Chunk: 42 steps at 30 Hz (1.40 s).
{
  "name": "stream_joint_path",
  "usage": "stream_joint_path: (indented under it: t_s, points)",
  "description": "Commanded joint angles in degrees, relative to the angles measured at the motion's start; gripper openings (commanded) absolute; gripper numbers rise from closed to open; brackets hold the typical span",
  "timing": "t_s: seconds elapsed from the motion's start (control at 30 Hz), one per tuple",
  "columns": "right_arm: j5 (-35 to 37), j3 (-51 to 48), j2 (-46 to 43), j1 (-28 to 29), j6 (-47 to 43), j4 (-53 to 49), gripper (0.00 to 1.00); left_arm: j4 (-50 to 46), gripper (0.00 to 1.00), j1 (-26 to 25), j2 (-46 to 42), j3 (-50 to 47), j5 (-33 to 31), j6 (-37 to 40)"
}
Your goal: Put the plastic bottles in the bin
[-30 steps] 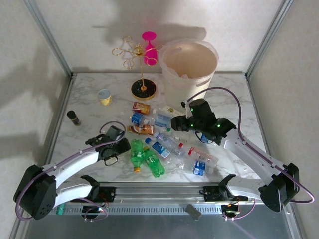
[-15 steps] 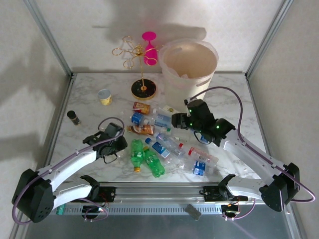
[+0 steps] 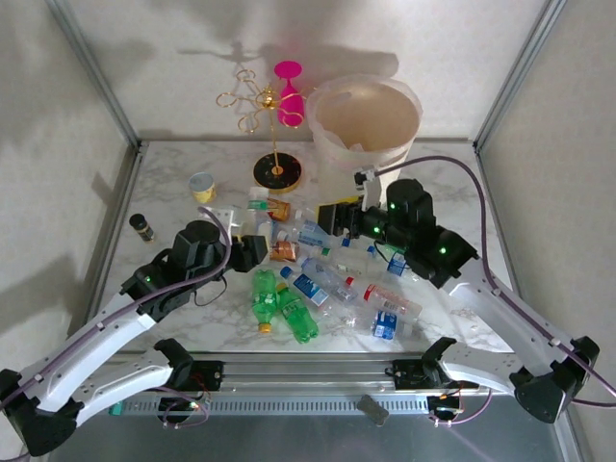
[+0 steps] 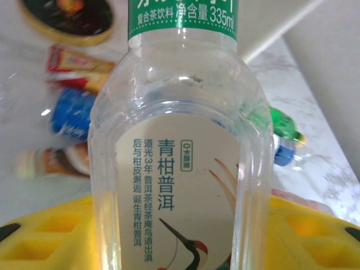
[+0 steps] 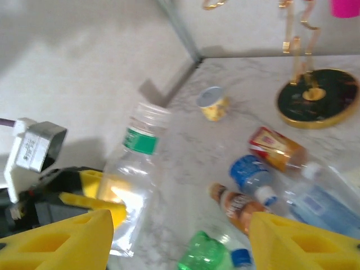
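**A:** What is the left hand (image 3: 248,253) doing?

**B:** It is clamped on a clear plastic bottle with a green band (image 4: 180,140), one yellow finger on either side of the lower body. The bottle leans, neck up. Whether its base clears the white marble desk (image 3: 168,207) I cannot tell.

**A:** And the right hand (image 3: 335,218)?

**B:** It is partly open with nothing in it. It hangs over the far end of the pile of loose plastic bottles (image 3: 332,279), between the held bottle and the large round cream translucent bin (image 3: 332,159). The bin stands at the desk's far edge.

**A:** What else lies around?

**B:** Two green plastic bottles (image 3: 265,296) lie just beside the left hand. Blue-labelled bottles (image 5: 247,171) and brown-labelled bottles (image 5: 275,147) are strewn between the arms. Left of the bin is a gold wire stand (image 3: 277,172) with a pink glass (image 3: 289,96). Farther left are a short yellow cup (image 3: 201,186) and a small dark vial (image 3: 141,227).

**A:** Anything unclear?

**B:** The left wrist view cuts off the held bottle's cap and blurs everything behind it. From above, the bottle merges with the pile.
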Motion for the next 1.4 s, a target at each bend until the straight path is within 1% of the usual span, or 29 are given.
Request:
stream_joint_path:
  t_s: [0.0, 0.1, 0.13, 0.2, 0.27, 0.33, 0.37, 0.53, 0.6, 0.7, 0.83, 0.9, 0.97, 1.1, 1.23, 1.27, 1.3, 1.37]
  points:
    - [-9.77, 4.49, 2.81, 0.41, 1.39, 4.1, 0.68, 4.3, 0.47, -3.63, 1.71, 4.26, 0.36, 9.59]
    - [-12.87, 7.75, 5.11, 0.43, 2.3, 4.99, 0.75, 3.56, 0.46, -6.31, 4.01, 7.55, -2.46, 13.98]
    - [-13.41, 8.79, 5.88, 0.35, 2.65, 5.28, 0.77, 3.59, 0.46, -6.78, 5.04, 8.48, -2.5, 15.28]
    - [-13.36, 10.46, 7.16, 0.42, 3.36, 5.28, 0.8, 3.6, 0.43, -7.63, 6.19, 9.91, -2.56, 17.29]
    - [-11.05, 12.75, 8.8, 0.36, 3.74, 3.37, 0.81, 3.88, 0.42, -8.34, 6.99, 11.18, -2.9, 18.73]
    - [-8.28, 14.88, 10.16, 0.33, 4.12, 1.11, 0.81, 4.3, 0.42, -8.7, 7.28, 11.8, -2.91, 19.31]
    - [-8.22, 15.46, 10.69, 0.37, 4.46, 0.84, 0.8, 4.6, 0.42, -8.89, 7.52, 12.07, -2.79, 19.48]
    - [-10.98, 15.23, 12.56, 0.43, 7.28, 4.26, 0.74, 6.41, 0.42, -10.17, 7.83, 12.03, -2.76, 19.63]
    - [-8.81, 15.7, 13.33, 0.41, 7.11, 2.74, 0.72, 7.09, 0.42, -10.53, 7.77, 11.81, -2.91, 19.54]
    - [-3.35, 15.42, 12.77, 0.43, 6.68, 0.72, 0.72, 7.23, 0.42, -10.96, 7.57, 11.76, -3.35, 19.41]
    - [2.09, 13.76, 10.33, 0.32, 7.11, 1.08, 0.72, 7.08, 0.42, -11.36, 7.06, 11.22, -4.28, 19.44]
    - [2.18, 12.92, 9.59, 0.17, 7.57, 1.98, 0.72, 7.07, 0.42, -11.41, 6.95, 10.94, -4.52, 19.32]
    - [-0.55, 12.51, 9.77, 0.12, 7.85, 3.17, 0.7, 7.36, 0.42, -11.54, 6.87, 10.69, -4.16, 19.24]
    - [-5.99, 12.25, 10.89, 0.17, 9.48, 5.29, 0.61, 7.73, 0.42, -12.15, 6.87, 10.82, -4.49, 19.67]
    - [-7.94, 11.43, 10.38, 0.17, 10.51, 7.05, 0.41, 7.4, 0.43, -12.67, 7.54, 11.43, -4.63, 19.98]
    - [-7.98, 11.34, 10.15, 0.17, 10.7, 7.21, 0.38, 7.38, 0.45, -12.76, 7.7, 11.59, -4.82, 19.86]
    - [-8.01, 11.32, 9.86, 0.17, 10.77, 7.29, 0.34, 7.47, 0.5, -12.81, 7.65, 11.64, -5.16, 19.7]
    - [-7.51, 11.45, 9.26, 0.14, 11.02, 7.49, 0.31, 7.93, 0.64, -12.87, 7.27, 11.63, -5.68, 19.29]
